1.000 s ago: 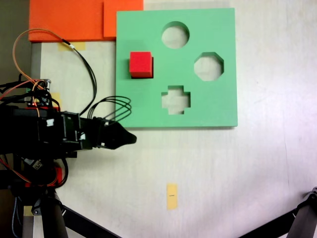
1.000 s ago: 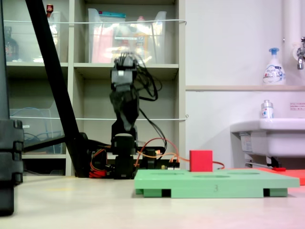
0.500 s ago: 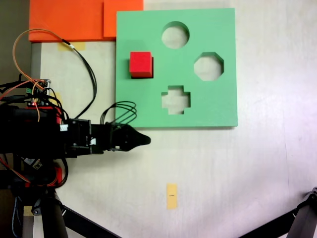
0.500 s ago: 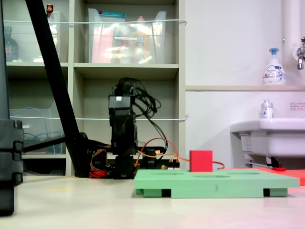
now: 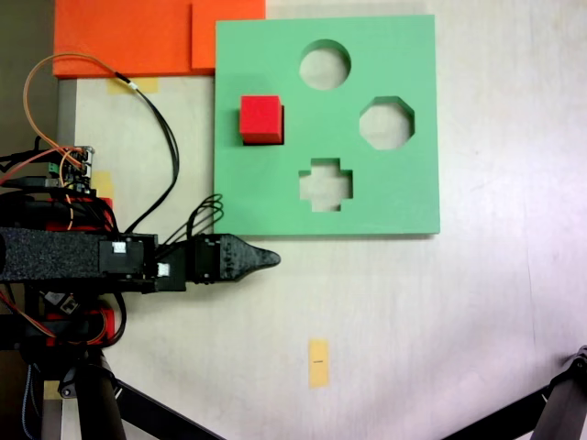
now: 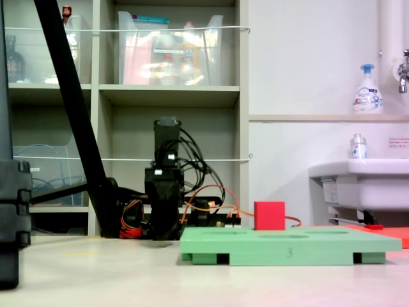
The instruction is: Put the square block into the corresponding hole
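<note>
The red cube [image 5: 260, 119] sits on the left part of the green foam board [image 5: 404, 192]; in a fixed view from the side it [image 6: 270, 215] stands up above the board's top [image 6: 319, 242]. The square cut-out is covered by the cube, and how deep the cube sits cannot be told. My gripper [image 5: 271, 258] is off the board, just below its lower left corner, low over the table. It tapers to one dark tip with no gap and holds nothing. From the side, the folded arm [image 6: 165, 185] stands behind the board's left end.
The board also has a round hole [image 5: 325, 64], an octagonal hole [image 5: 386, 124] and a cross hole [image 5: 326, 184]. Orange foam sheets [image 5: 138, 37] lie at the top left. A yellow paper tag [image 5: 318, 363] lies on the table. Tripod legs [image 5: 110, 403] cross the bottom corners.
The arm has folded down from a raised pose to just above the table, and its tip has slid a little to the right in the top-down view. The cube has not moved.
</note>
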`<state>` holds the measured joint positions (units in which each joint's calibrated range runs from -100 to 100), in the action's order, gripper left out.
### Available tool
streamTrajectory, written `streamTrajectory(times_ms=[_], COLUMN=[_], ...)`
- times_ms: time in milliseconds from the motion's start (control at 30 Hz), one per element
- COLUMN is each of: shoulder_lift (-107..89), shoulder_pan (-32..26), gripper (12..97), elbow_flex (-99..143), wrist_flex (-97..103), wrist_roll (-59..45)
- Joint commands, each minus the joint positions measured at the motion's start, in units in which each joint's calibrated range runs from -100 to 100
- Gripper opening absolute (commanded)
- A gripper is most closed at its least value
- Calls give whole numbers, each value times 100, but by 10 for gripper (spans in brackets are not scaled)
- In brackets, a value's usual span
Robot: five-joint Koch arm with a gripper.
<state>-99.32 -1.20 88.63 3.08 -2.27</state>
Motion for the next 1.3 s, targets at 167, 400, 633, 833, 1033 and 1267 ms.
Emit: streamTrajectory(times_ms=[167,400,633,833,1033,1267], shoulder_lift=[-68,923,979,951,951,951], shoulder_pan=[59,63,59,59,59,59], gripper=[539,539,493,493,493,493], elbow_flex=[877,1137,1137,1137,1137,1137], wrist_flex=[525,929,1651,1632,1632,1632], wrist_roll=[-73,-68,-68,-68,-68,-68])
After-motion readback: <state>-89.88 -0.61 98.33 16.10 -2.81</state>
